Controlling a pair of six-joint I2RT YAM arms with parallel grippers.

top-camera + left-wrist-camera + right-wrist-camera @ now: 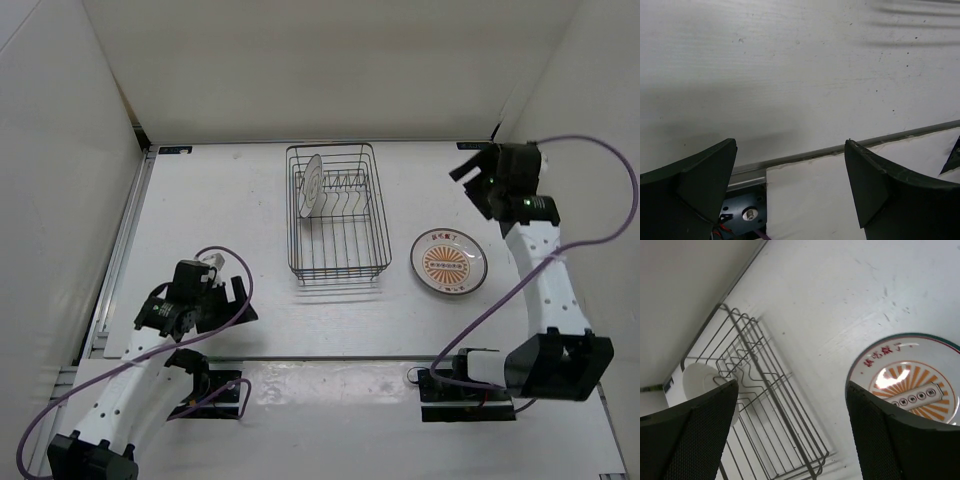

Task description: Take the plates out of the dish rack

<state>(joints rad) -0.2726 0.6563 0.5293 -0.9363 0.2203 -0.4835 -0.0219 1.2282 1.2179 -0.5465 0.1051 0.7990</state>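
The dish rack point(333, 210) stands at the middle back of the table. One white plate with dark lines point(312, 185) stands upright in its left end. A plate with an orange sunburst point(449, 262) lies flat on the table to the right of the rack. I see no third plate. My right gripper point(466, 160) is open and empty, raised to the right of the rack. Its wrist view shows the rack point(765, 405), the upright plate point(700, 382) and the sunburst plate point(910, 390). My left gripper point(240, 302) is open and empty, low at the front left.
White walls point(60, 150) close the table on the left, back and right. A metal seam point(815, 152) crosses the table near the arm bases. Purple cables point(590, 240) loop beside both arms. The left base mount point(745, 215) shows under the left gripper point(790, 141).
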